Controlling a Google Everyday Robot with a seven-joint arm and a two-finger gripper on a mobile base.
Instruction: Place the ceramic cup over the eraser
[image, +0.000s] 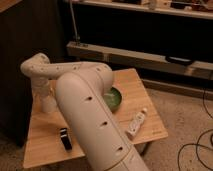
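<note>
Hanging at table's (42, 147) left rear, gripper (47, 96) sat w/ ceramic cup (49, 106) right under it; grip state couldn't be told. Eraser (65, 139) lay apart, nearer front edge.

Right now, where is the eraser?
In the camera view, the eraser sits at the front left of the table, just left of the arm; the hand is farther back on that side.

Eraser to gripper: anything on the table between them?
The ceramic cup: camera view shows it between the eraser and the gripper, which is over the table's far-left part.
</note>
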